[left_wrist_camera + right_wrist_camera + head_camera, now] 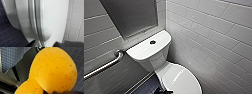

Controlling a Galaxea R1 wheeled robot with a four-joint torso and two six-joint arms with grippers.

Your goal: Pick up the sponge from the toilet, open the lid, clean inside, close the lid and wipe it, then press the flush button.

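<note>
sponge (53,69) pinched between right fingers (62,92), lid (184,80) down

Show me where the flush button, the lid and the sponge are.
flush button (152,42): head view, centre of the dark button.
lid (184,80): head view, middle of its glossy top.
sponge (53,70): right wrist view, orange face.

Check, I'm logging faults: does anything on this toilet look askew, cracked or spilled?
Nothing stands out. The glossy white oval lid lies shut on the white ceramic toilet; the small dark round flush button sits centred in its tank cover.
</note>
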